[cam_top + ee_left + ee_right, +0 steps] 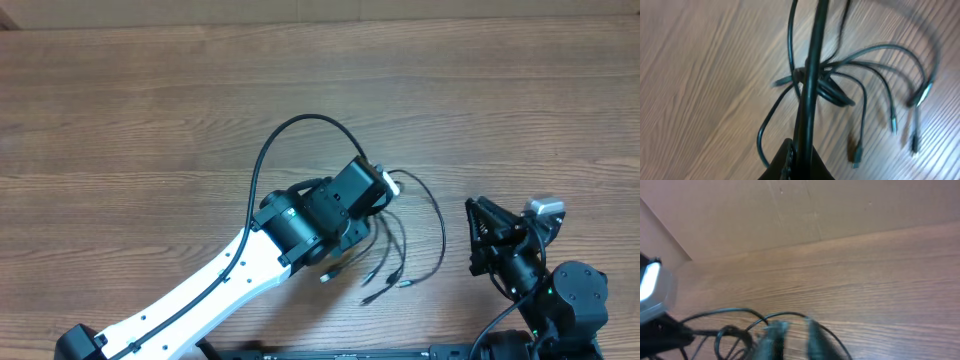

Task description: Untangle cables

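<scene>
While left gripper (796,150) jaws pinch shut on 1 strand of cables (829,89), knot sits just beyond fingertips, plug ends fanned over table (150,120). Right gripper (794,331) jaws blurred, slightly parted, empty, near cables' right side.

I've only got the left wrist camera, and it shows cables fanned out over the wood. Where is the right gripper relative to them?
Observer: From overhead, the right gripper sits to the right of the cables, clear of them and touching none.
Operator: Is it open?
Observer: Yes. In the right wrist view its fingers stand apart with nothing gripped between them.
Operator: Which way is it pointing?
Observer: Left, toward the cables. The strand nearest it is the arc curving out on their right side.
</scene>
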Controlling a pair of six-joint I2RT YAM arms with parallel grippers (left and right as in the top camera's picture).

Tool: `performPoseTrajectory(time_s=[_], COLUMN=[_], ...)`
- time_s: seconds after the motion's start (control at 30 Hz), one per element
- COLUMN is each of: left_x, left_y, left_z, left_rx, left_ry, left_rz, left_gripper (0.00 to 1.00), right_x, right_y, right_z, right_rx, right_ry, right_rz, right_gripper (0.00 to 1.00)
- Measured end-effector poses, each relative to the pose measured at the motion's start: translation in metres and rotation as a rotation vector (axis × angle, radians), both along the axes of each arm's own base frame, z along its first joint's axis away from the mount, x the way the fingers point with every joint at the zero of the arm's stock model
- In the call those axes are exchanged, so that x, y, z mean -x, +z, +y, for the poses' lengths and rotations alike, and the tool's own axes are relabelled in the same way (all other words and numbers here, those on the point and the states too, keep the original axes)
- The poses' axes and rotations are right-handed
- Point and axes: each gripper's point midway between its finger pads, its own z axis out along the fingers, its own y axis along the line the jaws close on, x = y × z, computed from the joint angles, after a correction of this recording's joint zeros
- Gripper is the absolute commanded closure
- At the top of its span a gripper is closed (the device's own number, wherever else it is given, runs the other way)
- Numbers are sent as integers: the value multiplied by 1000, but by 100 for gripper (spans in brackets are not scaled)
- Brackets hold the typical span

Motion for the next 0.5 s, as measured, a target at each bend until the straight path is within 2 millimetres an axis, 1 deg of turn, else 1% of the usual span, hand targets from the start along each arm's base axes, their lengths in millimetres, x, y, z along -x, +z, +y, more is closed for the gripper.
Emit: performPoseTrajectory(time_s=[0.1, 0.2, 0.3, 0.5], left_x=[-6, -12, -17, -21], left_y=[11, 22, 32, 50], left_z=[-20, -36, -47, -67], left_rx=[99, 186, 256, 394], left_ry=[-23, -29, -17, -20], left_rz=[-25, -48, -64, -66], left_gripper=[96, 96, 96, 96], right_x=[1, 2, 4, 6], right_y=[1, 5, 7, 9], right_z=[2, 7, 13, 18], right_rx=[2, -5, -14, -39], right_ry=[16, 41, 78, 105], right_rz=[-6, -19, -27, -25], right_gripper=[47, 39, 36, 36])
